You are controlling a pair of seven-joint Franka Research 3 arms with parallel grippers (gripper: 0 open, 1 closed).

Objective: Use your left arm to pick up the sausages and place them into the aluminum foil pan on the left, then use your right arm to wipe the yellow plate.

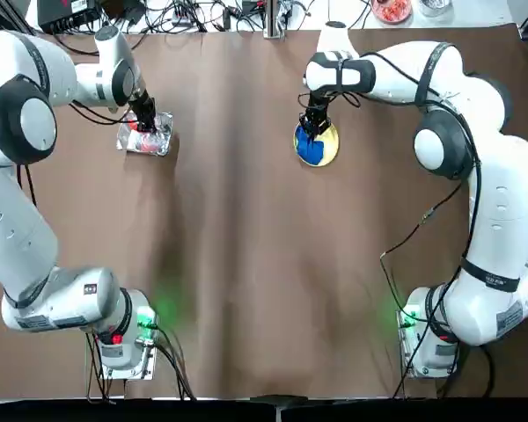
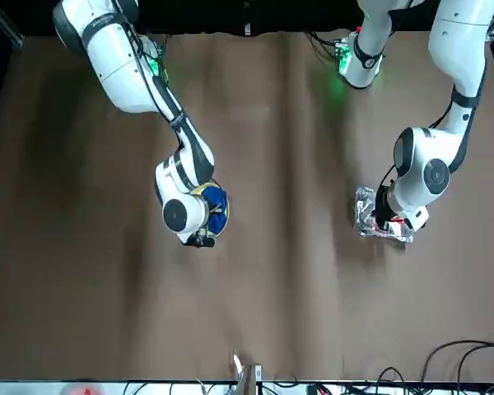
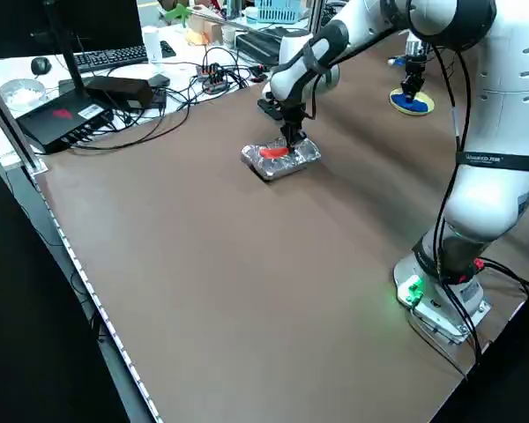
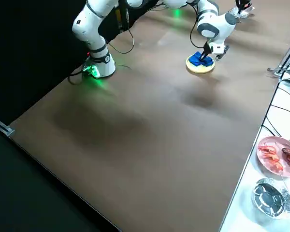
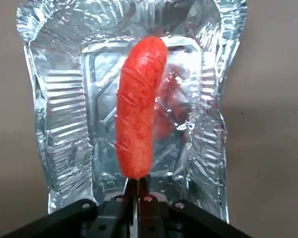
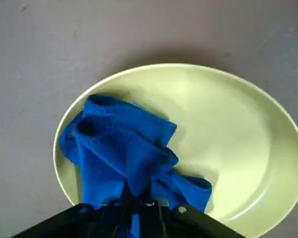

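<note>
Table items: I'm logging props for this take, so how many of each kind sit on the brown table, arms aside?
Sausage: 1
Aluminum foil pan: 1
Yellow plate: 1
Blue cloth: 1
Total: 4

Red-orange sausage (image 5: pixel 136 109), silver foil pan (image 5: pixel 59 124), blue cloth (image 6: pixel 124 153), pale-yellow plate (image 6: pixel 228 144)
</note>
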